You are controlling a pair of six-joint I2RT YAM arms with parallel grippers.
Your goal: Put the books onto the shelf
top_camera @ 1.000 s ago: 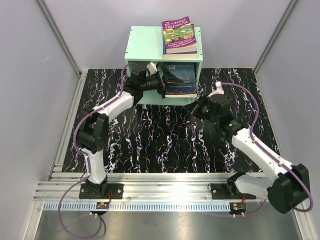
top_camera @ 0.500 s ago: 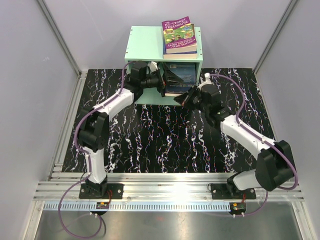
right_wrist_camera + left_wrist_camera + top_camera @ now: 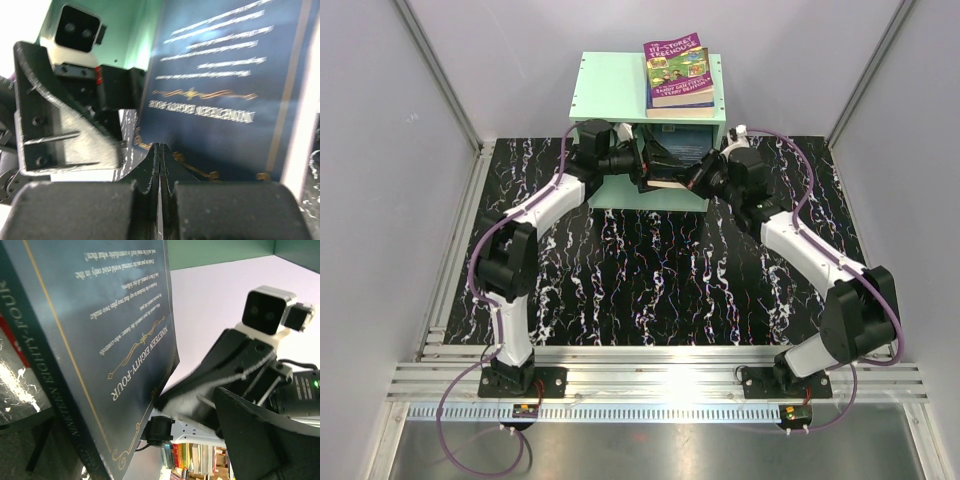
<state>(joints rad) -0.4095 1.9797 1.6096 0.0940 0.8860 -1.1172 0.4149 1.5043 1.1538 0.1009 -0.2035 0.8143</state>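
The mint-green shelf (image 3: 610, 95) stands at the back of the mat. A purple Treehouse book (image 3: 678, 72) lies on its top, on other books. In the lower compartment a dark blue book (image 3: 682, 148) leans tilted; its cover reads "Nineteen Eighty-Four" (image 3: 100, 335). My left gripper (image 3: 642, 165) is open at the compartment mouth, to the left of that book, with one finger (image 3: 260, 440) showing. My right gripper (image 3: 694, 180) is shut and empty. Its tips (image 3: 160, 150) rest against the lower part of the dark blue cover (image 3: 225, 100).
Grey walls close in the cell on the left, right and back. The black marbled mat (image 3: 660, 280) runs from the shelf to the aluminium rail (image 3: 650, 375) at the arm bases. The two grippers are very close together at the shelf mouth.
My right arm has moved a short way from just in front of the shelf, bringing its shut tips against the dark blue book. The left gripper stayed where it was.
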